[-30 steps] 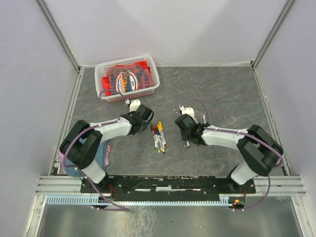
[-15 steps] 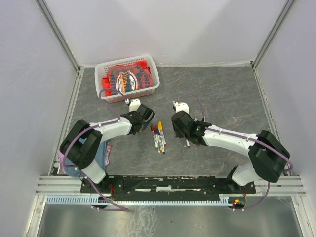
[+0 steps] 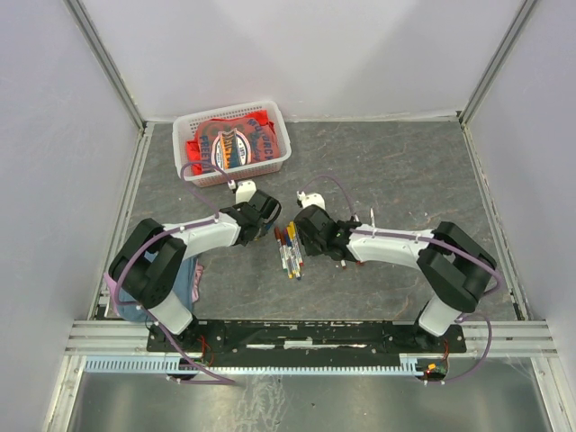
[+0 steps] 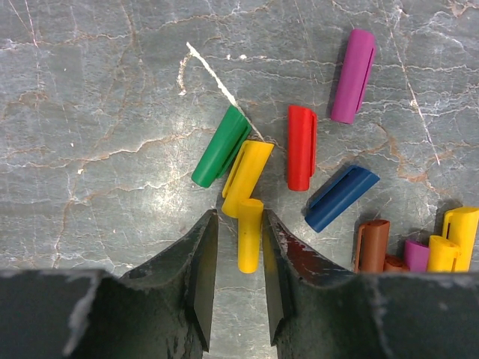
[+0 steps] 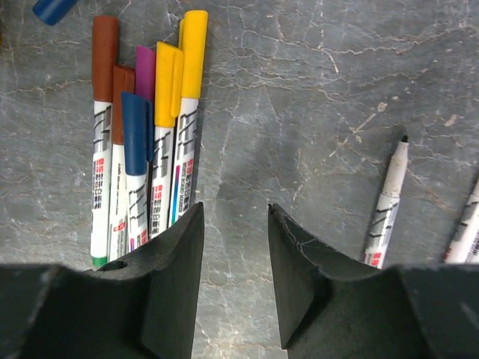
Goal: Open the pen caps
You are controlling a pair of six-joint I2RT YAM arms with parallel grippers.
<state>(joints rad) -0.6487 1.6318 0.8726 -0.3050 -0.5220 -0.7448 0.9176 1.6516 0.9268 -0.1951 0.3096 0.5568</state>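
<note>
In the left wrist view several loose pen caps lie on the grey table: green [image 4: 221, 146], two yellow [image 4: 250, 234], red [image 4: 301, 146], purple [image 4: 352, 75] and blue [image 4: 341, 197]. My left gripper [image 4: 239, 217] is open, its jaws on either side of the lower yellow cap with a gap on the left. In the right wrist view a bundle of capped pens [image 5: 142, 172] shows brown, purple, blue and yellow caps. My right gripper [image 5: 236, 209] is open and empty just right of them. In the top view the grippers [image 3: 270, 220] [image 3: 306, 236] flank the pens [image 3: 290, 252].
An uncapped white pen [image 5: 388, 202] lies to the right of my right gripper, with another at the frame edge. A white basket [image 3: 279, 135] holding a red cloth [image 3: 229, 144] stands at the back left. A blue cloth [image 3: 184, 279] lies by the left arm's base.
My right arm has swung left across the table, from beside the uncapped pens to the capped pen bundle. The left arm has not moved.
</note>
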